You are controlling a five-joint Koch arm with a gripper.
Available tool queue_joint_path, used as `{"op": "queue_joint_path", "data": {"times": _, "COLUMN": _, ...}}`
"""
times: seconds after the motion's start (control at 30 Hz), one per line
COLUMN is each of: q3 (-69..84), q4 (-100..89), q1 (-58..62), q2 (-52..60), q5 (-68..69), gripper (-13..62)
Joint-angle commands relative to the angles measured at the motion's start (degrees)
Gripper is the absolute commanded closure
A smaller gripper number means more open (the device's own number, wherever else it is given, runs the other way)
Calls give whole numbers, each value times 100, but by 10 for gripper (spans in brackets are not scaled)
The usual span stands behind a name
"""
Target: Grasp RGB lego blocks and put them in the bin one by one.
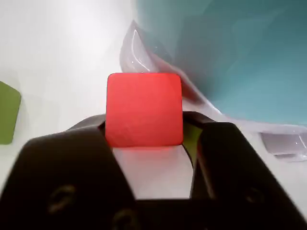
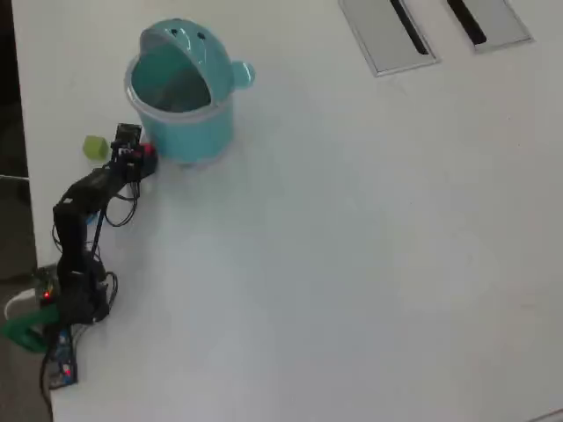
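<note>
My tool (image 1: 144,143) pinching red block (image 1: 144,109) right beside bin (image 1: 249,57); not dropped in yet; green block (image 2: 95,148) waiting on worktop (image 2: 352,264); blue one partly seen under my arm.

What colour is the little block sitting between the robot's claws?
Red, clearest in the wrist view, between the gripper fingers.
</note>
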Motion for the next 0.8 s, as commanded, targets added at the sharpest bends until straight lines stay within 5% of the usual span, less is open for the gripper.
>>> {"op": "queue_joint_path", "data": {"times": 0.0, "q3": -53, "q4": -26, "q1": -9, "q2": 606, "q5": 9, "gripper": 299}}
{"op": "queue_joint_path", "data": {"times": 0.77, "q3": 536, "q4": 1028, "q1": -176, "q2": 3410, "q5": 185, "gripper": 300}}
